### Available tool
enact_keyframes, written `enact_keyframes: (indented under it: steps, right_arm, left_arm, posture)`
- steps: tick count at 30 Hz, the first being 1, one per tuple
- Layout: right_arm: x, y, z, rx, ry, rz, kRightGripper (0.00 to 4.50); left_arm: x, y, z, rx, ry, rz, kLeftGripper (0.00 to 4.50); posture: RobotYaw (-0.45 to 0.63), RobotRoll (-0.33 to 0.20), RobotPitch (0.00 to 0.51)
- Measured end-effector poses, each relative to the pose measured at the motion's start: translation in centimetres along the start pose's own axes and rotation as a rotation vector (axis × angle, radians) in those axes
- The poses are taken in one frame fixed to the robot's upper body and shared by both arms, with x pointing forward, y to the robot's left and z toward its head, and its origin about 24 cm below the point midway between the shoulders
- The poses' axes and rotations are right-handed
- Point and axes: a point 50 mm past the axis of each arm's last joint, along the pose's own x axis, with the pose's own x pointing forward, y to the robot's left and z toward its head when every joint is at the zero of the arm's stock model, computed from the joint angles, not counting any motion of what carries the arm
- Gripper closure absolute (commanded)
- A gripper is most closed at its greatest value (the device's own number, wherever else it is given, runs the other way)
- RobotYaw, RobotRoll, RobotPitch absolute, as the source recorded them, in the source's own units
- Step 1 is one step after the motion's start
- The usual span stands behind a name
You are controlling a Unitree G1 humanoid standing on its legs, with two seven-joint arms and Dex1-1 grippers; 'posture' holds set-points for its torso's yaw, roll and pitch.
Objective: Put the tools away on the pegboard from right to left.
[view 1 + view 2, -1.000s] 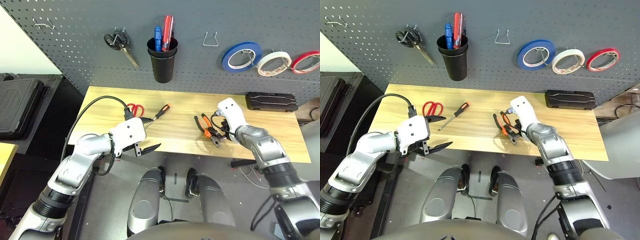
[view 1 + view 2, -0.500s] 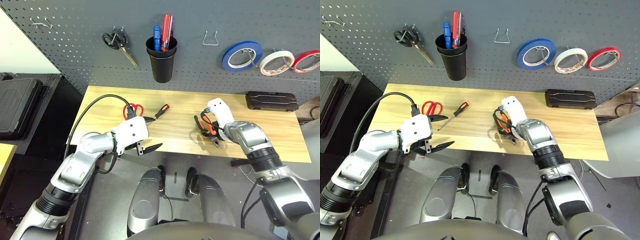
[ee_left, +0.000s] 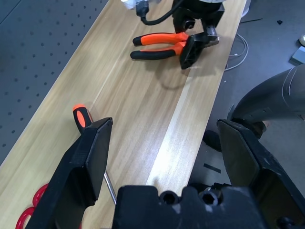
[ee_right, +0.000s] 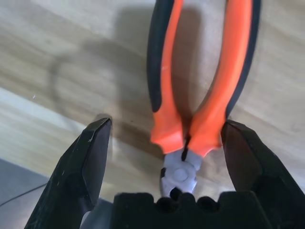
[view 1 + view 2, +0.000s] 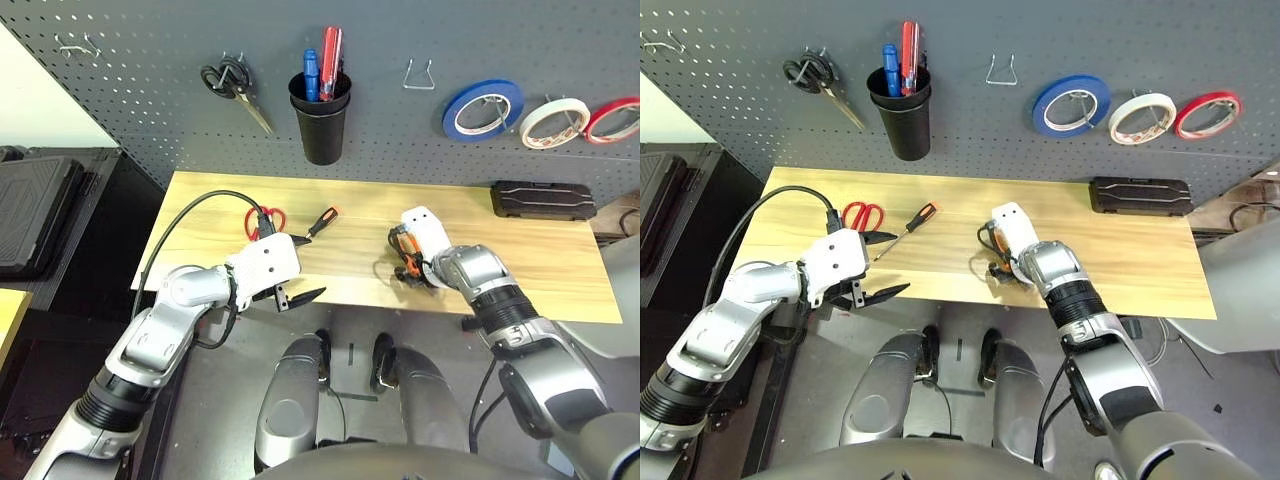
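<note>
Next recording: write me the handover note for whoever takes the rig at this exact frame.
Right gripper: open, low over the pliers, one finger on each side of the pivot end, no grip.
Left gripper: open, idle over the table's front edge.
Done: whitish tape roll hangs on the pegboard.
Left: pliers, then screwdriver, then red-handled scissors, all lying on the table.

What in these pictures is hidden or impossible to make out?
- Pliers: head views, mostly covered by the right pincer; right wrist view, handle ends cut off by the edge.
- Red-handled scissors: blades hidden behind the left pincer.
- Red tape roll: left eye view, cut off by the edge.
</note>
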Motion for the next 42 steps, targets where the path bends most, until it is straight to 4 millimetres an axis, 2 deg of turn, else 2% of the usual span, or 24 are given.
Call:
enact_keyframes:
  steps: [6, 9, 12, 13, 24, 30, 34, 42]
  right_arm:
    - [0.4, -0.6, 0.5, 0.006, -0.013, -0.015, 0.04]
    - [0.6, -0.8, 0.6, 0.015, -0.011, -0.024, 0.65]
    - [0.6, -0.8, 0.6, 0.018, -0.023, -0.027, 1.73]
    - [0.6, -0.8, 0.7, 0.017, -0.029, -0.028, 1.94]
    - [0.5, -0.9, 0.5, 0.009, -0.074, -0.038, 1.94]
    - [-1.0, -2.1, 0.2, -0.045, -0.164, -0.067, 1.94]
    - [-3.1, -3.2, 0.7, -0.146, -0.328, -0.093, 1.94]
    - [-6.2, -2.7, 0.3, -0.383, -0.698, -0.092, 1.94]
  left_arm:
    - [0.1, 0.0, 0.0, -0.003, -0.001, 0.001, 0.0]
    - [0.1, -0.1, 0.0, -0.006, -0.003, 0.002, 0.0]
    - [0.1, 0.0, 0.0, -0.005, -0.001, 0.004, 0.0]
    - [0.1, 0.0, 0.0, -0.004, -0.001, 0.004, 0.0]
    - [0.3, 0.1, 0.1, 0.008, -0.005, 0.006, 0.0]
    - [0.3, 0.3, -0.3, 0.012, 0.007, 0.005, 0.0]
    - [0.2, 0.4, -0.1, 0.029, -0.007, 0.008, 0.0]
    - [-0.7, 1.0, 1.3, -0.048, -0.208, 0.091, 0.0]
  posture:
    - [0.31, 0.0, 0.273]
    - [0.31, 0.0, 0.272]
    - [0.31, 0.0, 0.27]
    - [0.31, 0.0, 0.268]
    - [0.3, 0.0, 0.253]
    - [0.3, 0.0, 0.241]
    - [0.29, 0.0, 0.235]
    - [0.29, 0.0, 0.226]
